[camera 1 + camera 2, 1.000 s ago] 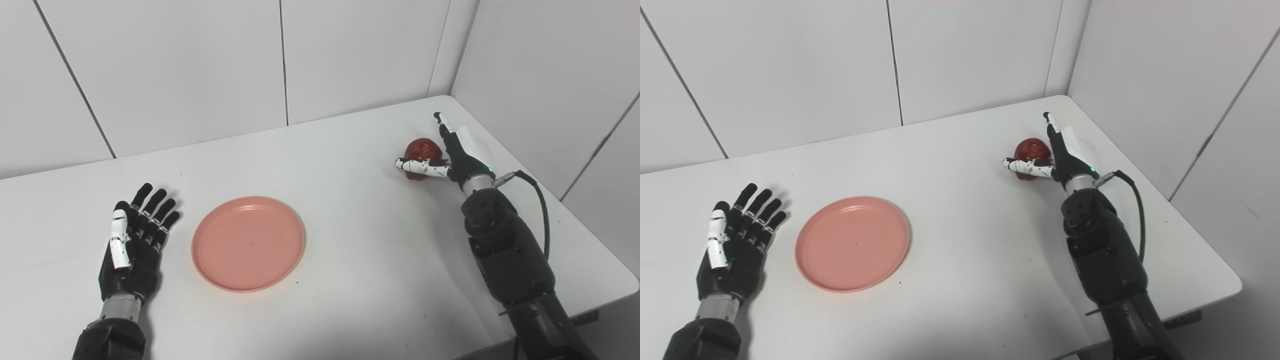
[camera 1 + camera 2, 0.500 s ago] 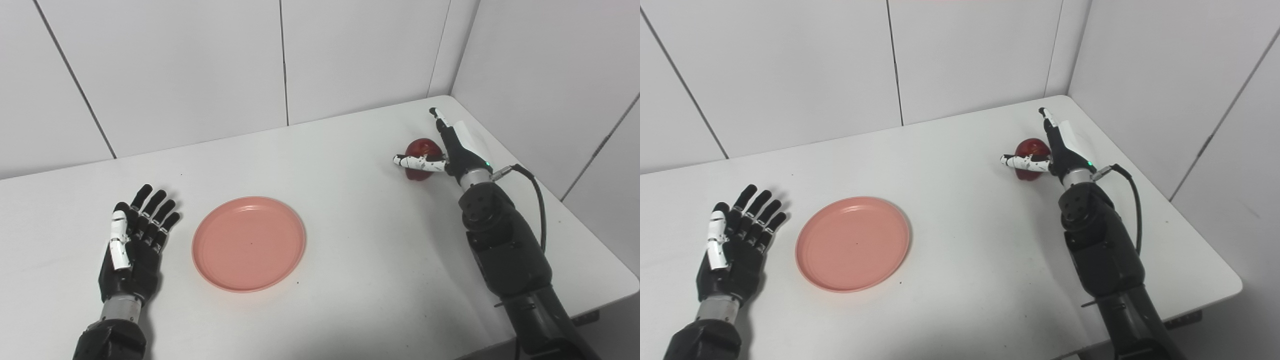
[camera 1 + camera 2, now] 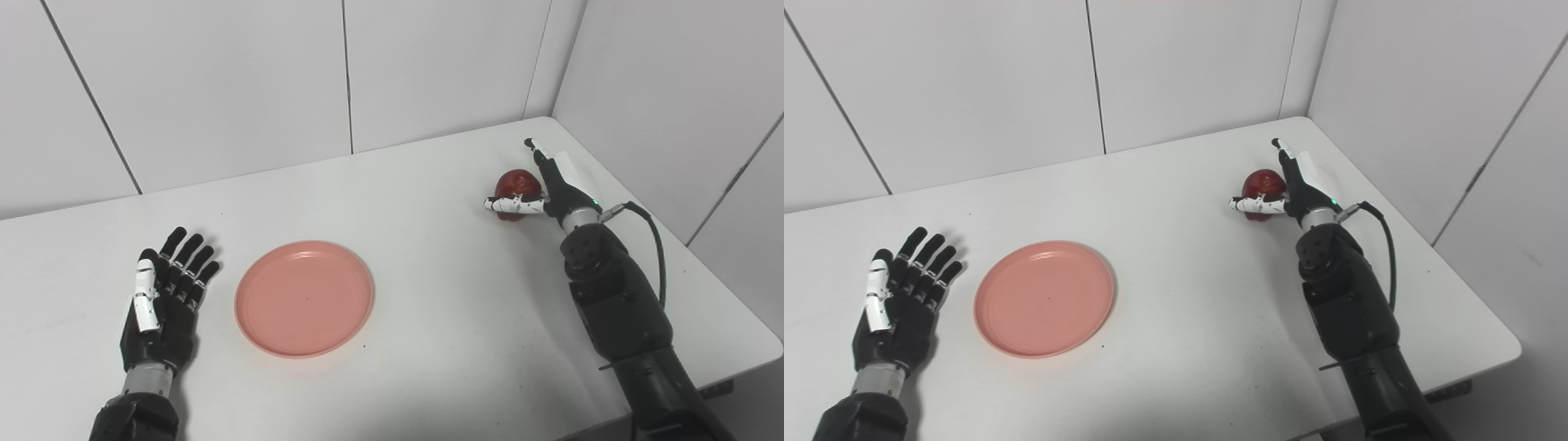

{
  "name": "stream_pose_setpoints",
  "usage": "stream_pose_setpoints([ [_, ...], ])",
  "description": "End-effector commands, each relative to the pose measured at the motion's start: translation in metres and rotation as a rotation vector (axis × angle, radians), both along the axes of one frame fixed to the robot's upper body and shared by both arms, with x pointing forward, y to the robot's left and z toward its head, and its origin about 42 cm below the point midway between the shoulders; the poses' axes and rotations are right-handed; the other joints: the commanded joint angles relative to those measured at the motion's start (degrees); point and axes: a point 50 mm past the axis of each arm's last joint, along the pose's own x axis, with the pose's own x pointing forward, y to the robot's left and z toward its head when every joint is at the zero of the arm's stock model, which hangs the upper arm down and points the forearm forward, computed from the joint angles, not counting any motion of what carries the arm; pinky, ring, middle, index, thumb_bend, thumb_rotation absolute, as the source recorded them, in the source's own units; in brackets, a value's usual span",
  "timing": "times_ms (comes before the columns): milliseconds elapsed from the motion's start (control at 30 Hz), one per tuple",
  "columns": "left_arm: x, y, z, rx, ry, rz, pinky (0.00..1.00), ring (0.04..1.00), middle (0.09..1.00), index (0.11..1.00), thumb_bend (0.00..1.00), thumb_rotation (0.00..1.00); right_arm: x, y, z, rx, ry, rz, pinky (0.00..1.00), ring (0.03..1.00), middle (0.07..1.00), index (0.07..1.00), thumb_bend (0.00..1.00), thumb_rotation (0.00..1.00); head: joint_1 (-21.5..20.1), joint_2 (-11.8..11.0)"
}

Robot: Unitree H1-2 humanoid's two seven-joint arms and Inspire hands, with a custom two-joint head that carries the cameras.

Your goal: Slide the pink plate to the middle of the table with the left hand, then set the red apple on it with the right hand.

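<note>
Round pink plastic plate (image 3: 304, 298) sits mid-table, empty. Right hand (image 3: 549, 185) cups the glossy red apple (image 3: 516, 184) at far right, thumb across its front, fingers not yet closed. Left hand (image 3: 163, 299) rests open, flat, left of plate.

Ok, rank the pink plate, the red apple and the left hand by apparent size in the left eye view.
1. pink plate, clearly largest.
2. left hand, open flat beside it.
3. red apple, smallest, though it sits farther from the camera and is partly hidden.
</note>
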Motion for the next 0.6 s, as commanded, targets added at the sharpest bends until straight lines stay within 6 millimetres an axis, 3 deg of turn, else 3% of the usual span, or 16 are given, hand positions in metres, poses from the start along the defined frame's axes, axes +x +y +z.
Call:
stream_pose_setpoints([
  [0,-0.0056,-0.0005,-0.0126,0.006,0.08,0.003,0.87,0.864,0.867,0.852,0.35,1.0,0.0104,-0.0047,0.0272,-0.034,-0.066,-0.007,0.83,0.929,0.955,0.949,1.0,0.36,0.05,0.09],
  [233,-0.0062,0.0,-0.0129,0.004,0.079,-0.004,0.87,0.867,0.872,0.856,0.36,1.0,0.012,-0.0056,0.0244,-0.03,-0.051,-0.011,0.8,0.911,0.944,0.942,1.0,0.34,0.31,0.21],
  [333,-0.0063,-0.0001,-0.0128,0.005,0.078,-0.004,0.87,0.87,0.875,0.857,0.36,1.0,0.0125,-0.0058,0.0235,-0.026,-0.054,-0.013,0.7,0.826,0.868,0.929,1.0,0.34,0.39,0.3],
  [367,-0.0064,-0.0002,-0.0127,0.007,0.078,-0.003,0.87,0.869,0.872,0.854,0.36,1.0,0.0126,-0.0052,0.0237,-0.023,-0.057,-0.012,0.57,0.709,0.757,0.918,1.0,0.34,0.39,0.3],
  [433,-0.0067,-0.0007,-0.012,0.005,0.078,-0.001,0.87,0.863,0.866,0.848,0.36,1.0,0.0129,-0.0042,0.024,-0.017,-0.06,-0.008,0.51,0.652,0.716,0.905,1.0,0.33,0.37,0.34],
  [500,-0.0073,-0.0012,-0.0114,0.002,0.075,-0.004,0.86,0.863,0.866,0.849,0.36,1.0,0.0136,-0.0034,0.0239,-0.015,-0.063,-0.007,0.51,0.663,0.736,0.891,1.0,0.33,0.41,0.35],
  [567,-0.0079,-0.0015,-0.0109,0.005,0.075,-0.005,0.86,0.863,0.866,0.848,0.36,1.0,0.0141,-0.0021,0.0245,-0.017,-0.07,-0.003,0.62,0.743,0.79,0.867,0.98,0.31,0.43,0.41],
])
